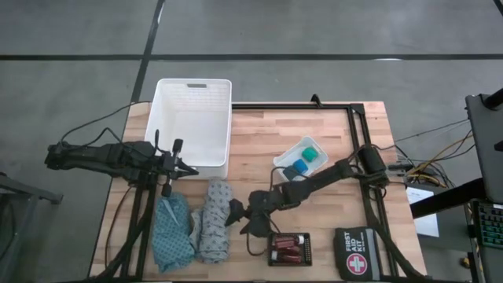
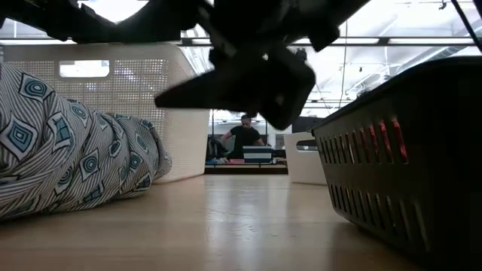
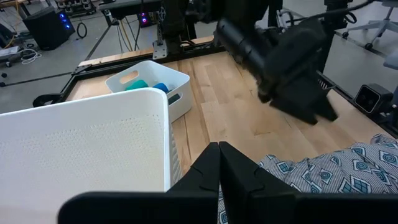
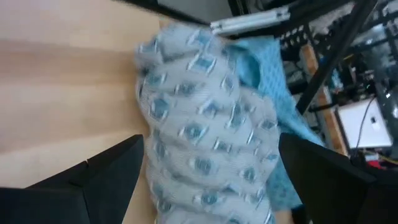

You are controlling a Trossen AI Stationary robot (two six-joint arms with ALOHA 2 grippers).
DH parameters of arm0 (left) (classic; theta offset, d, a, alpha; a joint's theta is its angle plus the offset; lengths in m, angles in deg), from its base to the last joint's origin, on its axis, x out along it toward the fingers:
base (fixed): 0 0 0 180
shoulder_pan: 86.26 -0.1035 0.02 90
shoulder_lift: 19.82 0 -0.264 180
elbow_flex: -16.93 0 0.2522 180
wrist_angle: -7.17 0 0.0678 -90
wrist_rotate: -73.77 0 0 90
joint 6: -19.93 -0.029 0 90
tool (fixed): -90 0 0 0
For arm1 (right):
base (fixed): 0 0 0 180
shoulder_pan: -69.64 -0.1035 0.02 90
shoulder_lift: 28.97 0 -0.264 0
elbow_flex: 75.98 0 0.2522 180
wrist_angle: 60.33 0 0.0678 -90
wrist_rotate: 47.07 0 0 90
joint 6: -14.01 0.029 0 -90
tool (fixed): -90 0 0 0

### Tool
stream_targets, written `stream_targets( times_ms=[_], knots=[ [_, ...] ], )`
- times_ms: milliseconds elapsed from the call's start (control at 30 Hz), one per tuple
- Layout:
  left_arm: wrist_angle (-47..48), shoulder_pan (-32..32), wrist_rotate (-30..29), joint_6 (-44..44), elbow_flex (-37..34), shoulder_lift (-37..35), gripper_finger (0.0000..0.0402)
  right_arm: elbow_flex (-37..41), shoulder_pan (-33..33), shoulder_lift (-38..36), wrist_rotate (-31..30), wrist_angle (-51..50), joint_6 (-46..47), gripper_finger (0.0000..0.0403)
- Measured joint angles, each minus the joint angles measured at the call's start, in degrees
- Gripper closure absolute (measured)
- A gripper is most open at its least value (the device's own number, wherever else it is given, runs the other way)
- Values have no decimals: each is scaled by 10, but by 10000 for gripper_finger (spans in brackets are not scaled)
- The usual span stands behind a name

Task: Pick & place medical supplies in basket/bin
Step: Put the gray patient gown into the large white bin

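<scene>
The grey patterned cloth [image 1: 214, 220] lies bunched on the table beside the teal cloth [image 1: 173, 233]. My right gripper [image 1: 236, 214] is open just to the right of the grey cloth. In the right wrist view its fingers [image 4: 109, 171] stand wide on either side of the grey cloth [image 4: 205, 124]; I cannot tell whether they touch it. My left gripper [image 1: 191, 170] is shut and hovers by the near right corner of the white basket [image 1: 192, 118]. The blue and green pieces [image 1: 305, 159] lie in a small white tray. Red bottles [image 1: 289, 250] lie in a small black basket.
A black first aid pouch [image 1: 357, 253] lies at the near right corner. A black frame rail [image 1: 361, 149] runs along the far and right table edges. The small black basket [image 2: 407, 165] stands close to the right gripper [image 2: 248, 75]. Bare wood lies mid-table [image 1: 251, 149].
</scene>
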Motion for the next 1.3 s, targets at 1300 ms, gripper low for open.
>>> stream_targets(
  times_ms=[1300],
  knots=[
    [0, 0, 0, 0, 0, 0, 396, -242, 8, 196, -155, -125, -14, 35]
  ],
)
